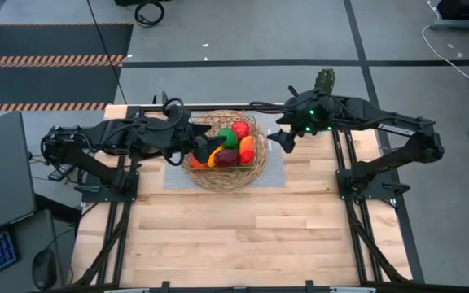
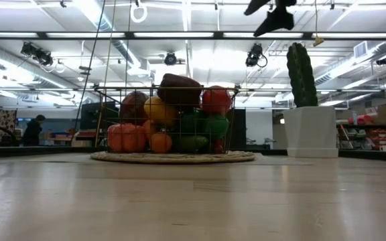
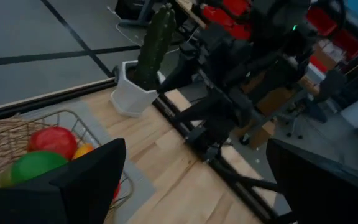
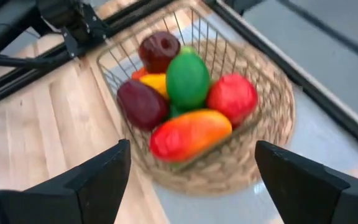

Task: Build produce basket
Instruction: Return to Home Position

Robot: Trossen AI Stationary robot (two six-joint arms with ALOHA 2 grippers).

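The basket [image 1: 222, 152] stands at the table's far middle, its woven round base on a grey mat [image 1: 277, 172]. It is heaped with the produce: a green fruit [image 4: 187, 78], a red one [image 4: 232, 98], an orange-red mango [image 4: 190, 134], a dark plum [image 4: 142, 102] and a dark red apple [image 4: 159, 50]. My left gripper [image 1: 210, 149] hangs open above the basket's left part, with nothing between its fingers [image 3: 92, 177]. My right gripper [image 1: 282, 140] is open in the air just right of the basket, raised well above the table [image 2: 273, 17] and pointing slantwise down at the produce [image 4: 192, 149].
A green cactus in a white pot [image 1: 324, 81] stands at the far right, close behind my right arm [image 2: 309, 107]. Bare wooden table [image 1: 243, 236] fills the near half. A person [image 2: 35, 130] stands far back in the room.
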